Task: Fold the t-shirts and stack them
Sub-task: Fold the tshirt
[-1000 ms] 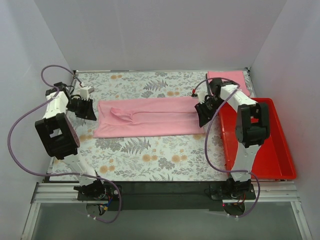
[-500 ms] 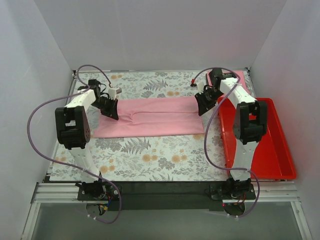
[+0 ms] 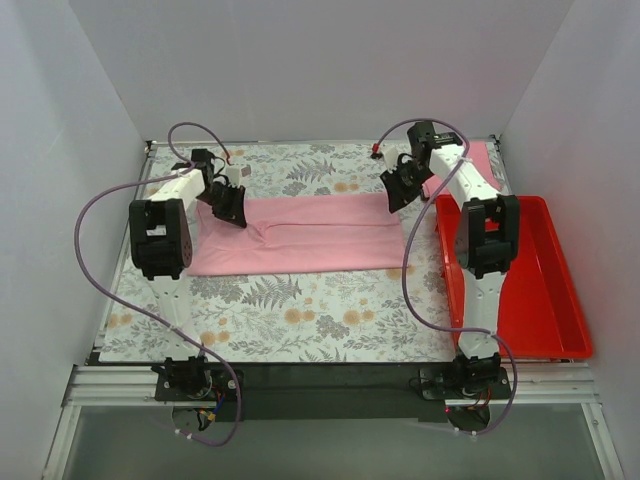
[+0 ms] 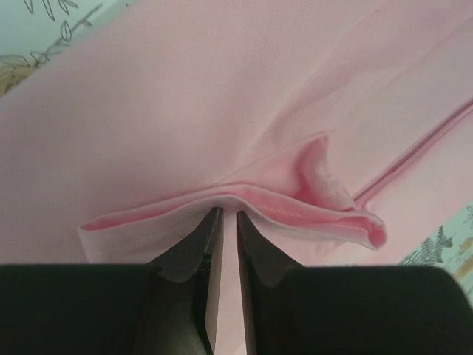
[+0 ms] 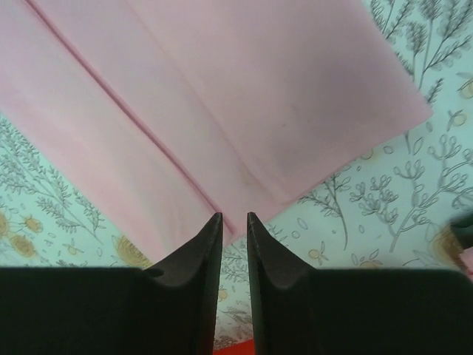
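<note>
- Both arms stretch away from their bases, wrists tilted down.
- The left gripper (image 4: 228,213) is pinched tight on a t-shirt (image 4: 185,111) fold.
- The right gripper (image 5: 233,216), nearly closed, hovers near its corner.

T-shirt (image 3: 300,232): soft matt pink knit cloth, fine texture, stitched hem. Bench (image 3: 300,320): matt floral-print covering. Tray (image 3: 557,305): smooth glossy red plastic. Right tool (image 5: 233,219): fingers (image 5: 194,281) smooth matt black plastic.

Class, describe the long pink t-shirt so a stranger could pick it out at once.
On the floral-patterned table, look to the middle, left of the red tray. The t-shirt lies as a long, flat strip running left to right, unlike the smaller pink bundle in the far right corner.
</note>
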`<state>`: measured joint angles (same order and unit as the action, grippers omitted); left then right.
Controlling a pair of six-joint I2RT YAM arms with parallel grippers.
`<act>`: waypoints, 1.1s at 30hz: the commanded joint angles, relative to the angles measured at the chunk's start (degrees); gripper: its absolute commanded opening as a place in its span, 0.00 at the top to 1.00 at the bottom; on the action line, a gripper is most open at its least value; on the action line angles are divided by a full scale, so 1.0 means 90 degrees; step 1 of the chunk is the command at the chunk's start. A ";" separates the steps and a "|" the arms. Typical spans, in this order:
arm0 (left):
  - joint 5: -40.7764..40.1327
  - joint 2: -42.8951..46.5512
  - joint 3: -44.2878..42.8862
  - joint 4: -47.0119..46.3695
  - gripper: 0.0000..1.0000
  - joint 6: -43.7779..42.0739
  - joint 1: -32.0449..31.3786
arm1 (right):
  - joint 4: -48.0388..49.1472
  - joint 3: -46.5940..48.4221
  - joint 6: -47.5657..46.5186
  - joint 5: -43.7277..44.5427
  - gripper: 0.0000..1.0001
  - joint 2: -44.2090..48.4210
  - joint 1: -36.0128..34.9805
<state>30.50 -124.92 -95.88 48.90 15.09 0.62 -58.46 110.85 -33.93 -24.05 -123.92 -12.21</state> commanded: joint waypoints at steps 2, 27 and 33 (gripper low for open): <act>0.0156 0.0929 0.0329 -0.0033 0.85 0.0304 0.0019 | 0.0323 0.0574 -0.0253 0.0387 0.74 -0.0400 -0.0312; -0.2550 0.1723 0.2841 -0.1254 1.00 0.2005 -0.0177 | 0.1465 -0.1895 -0.0751 0.1872 0.80 -0.0178 -0.0997; -0.0862 0.2208 0.2323 -0.0864 0.94 0.1109 -0.0167 | 0.1427 -0.2024 -0.0663 0.1628 0.59 0.0477 -0.1007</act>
<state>15.25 -108.53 -72.51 41.39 30.61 -1.15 -42.74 93.76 -39.53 -8.23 -122.04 -20.93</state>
